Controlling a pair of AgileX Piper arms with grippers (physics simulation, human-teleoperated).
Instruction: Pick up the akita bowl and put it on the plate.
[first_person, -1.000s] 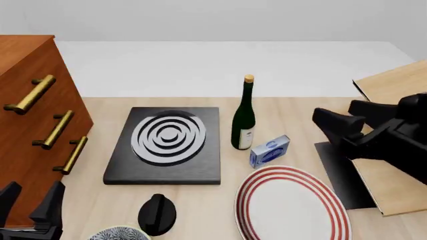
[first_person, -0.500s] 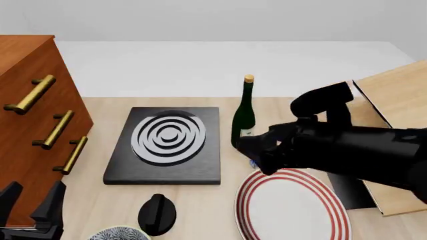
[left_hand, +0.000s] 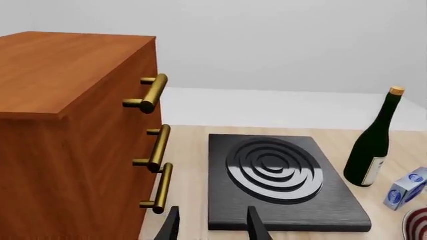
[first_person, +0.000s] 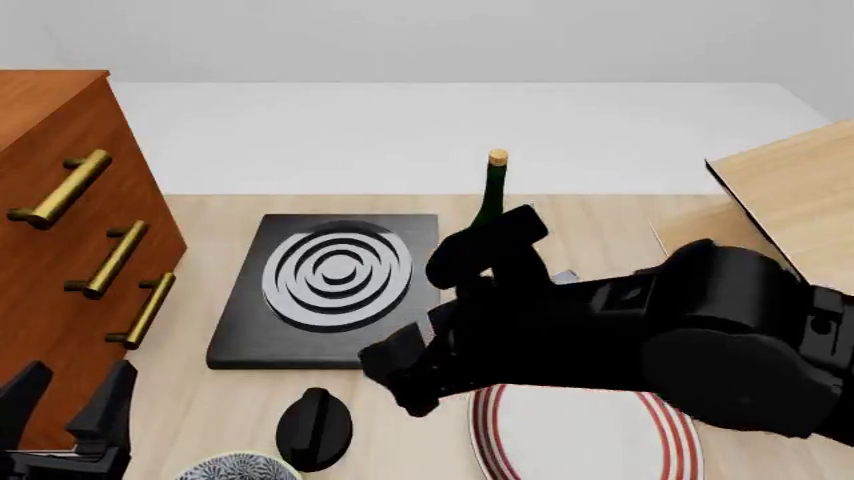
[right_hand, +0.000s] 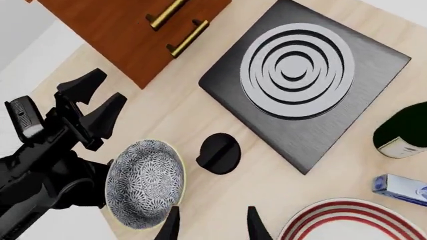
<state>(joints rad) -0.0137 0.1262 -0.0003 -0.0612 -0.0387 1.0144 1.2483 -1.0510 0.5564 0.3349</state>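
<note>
The akita bowl (first_person: 238, 468), blue-and-white patterned inside with a pale rim, sits at the table's near edge left of centre; it shows whole in the right wrist view (right_hand: 145, 182). The plate (first_person: 574, 445), white with red rings, lies to the bowl's right, partly under my right arm; its rim (right_hand: 360, 207) also shows from the right wrist. My right gripper (first_person: 400, 380) hangs open and empty above the table between plate and bowl (right_hand: 212, 227). At the near left corner, beside the bowl, my left gripper (first_person: 67, 400) is low, open and empty (left_hand: 212, 230).
A black knob-shaped object (first_person: 314, 428) stands just right of the bowl. Behind it lies the black stove (first_person: 334, 290), with a green bottle (first_person: 494, 200) and a small blue box (right_hand: 400, 189) beside it. A wooden drawer cabinet (first_person: 67, 250) borders the left, a wooden board (first_person: 787, 190) the right.
My right arm has swung from the table's right side leftward across the plate, ending above the gap between plate and bowl. The left gripper and all objects have stayed put.
</note>
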